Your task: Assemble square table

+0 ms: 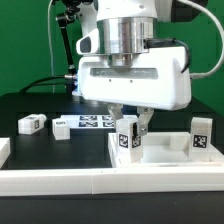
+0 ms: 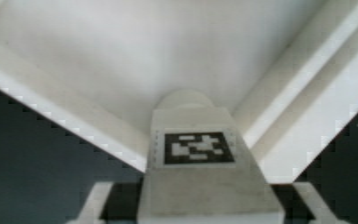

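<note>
Gripper (image 1: pixel 131 141) low over the square tabletop (image 1: pixel 165 152), at its end on the exterior view's left. It has a table leg (image 1: pixel 127 138) pinched between its two fingers, jaws narrow and closed on the leg's sides. The leg stands upright in the grasp, black-and-white tag facing the exterior camera. Whether its foot touches the tabletop or hangs just above it, can't tell from here.

Wrist view: the same leg (image 2: pixel 197 150) sits dead centre with its tag square-on and a finger (image 2: pixel 123 208) flanking it on each side. Beyond it lies the white floor of the tabletop (image 2: pixel 140 60), with its raised rim running off on both sides.

Over on the exterior view's right, a second leg (image 1: pixel 200 136) stands upright, tag showing. It is either on the tabletop or just behind it, and the two can't be separated.

Out on the black surface (image 1: pixel 40 105), on the exterior view's left, a third leg (image 1: pixel 30 124) and a fourth leg (image 1: pixel 62 128) lie on their sides, near each other but apart. Between them and the gripper the marker board (image 1: pixel 95 122) lies flat. A white rail wall (image 1: pixel 90 185) runs across the front, and the tabletop sits right up against it.
</note>
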Robot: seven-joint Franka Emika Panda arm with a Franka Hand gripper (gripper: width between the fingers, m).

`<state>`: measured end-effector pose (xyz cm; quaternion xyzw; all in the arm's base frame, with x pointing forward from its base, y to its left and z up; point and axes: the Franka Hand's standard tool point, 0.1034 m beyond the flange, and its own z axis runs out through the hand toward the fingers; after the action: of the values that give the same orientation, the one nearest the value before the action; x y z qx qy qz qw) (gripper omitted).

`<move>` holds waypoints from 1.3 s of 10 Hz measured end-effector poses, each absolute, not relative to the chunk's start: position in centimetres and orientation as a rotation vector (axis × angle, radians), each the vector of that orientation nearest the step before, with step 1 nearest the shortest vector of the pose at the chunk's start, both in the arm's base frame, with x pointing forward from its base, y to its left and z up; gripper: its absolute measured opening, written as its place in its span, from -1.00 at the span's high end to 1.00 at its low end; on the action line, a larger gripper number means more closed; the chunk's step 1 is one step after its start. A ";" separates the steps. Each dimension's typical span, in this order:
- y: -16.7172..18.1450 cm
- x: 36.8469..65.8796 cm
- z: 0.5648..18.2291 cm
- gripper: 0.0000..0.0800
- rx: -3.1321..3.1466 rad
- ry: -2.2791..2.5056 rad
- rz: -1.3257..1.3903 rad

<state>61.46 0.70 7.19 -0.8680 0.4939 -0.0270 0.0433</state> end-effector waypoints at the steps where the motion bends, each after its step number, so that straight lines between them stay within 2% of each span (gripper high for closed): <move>1: 0.7 61.5 7.2 0.27 -2.584 1.617 -0.070; 6: 0.8 61.5 7.2 0.27 -2.342 1.919 -0.041; 8: 0.8 61.5 7.2 -0.42 -2.403 1.842 -0.046; 9: 1.0 61.5 7.1 -0.42 -2.432 1.805 -0.048; 10: 1.3 61.4 7.1 -0.58 -2.524 1.681 -0.059; 13: 1.4 61.3 7.0 -0.62 -2.842 1.099 -0.094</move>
<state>61.30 1.43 6.98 -0.9313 0.3600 -0.0307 0.0464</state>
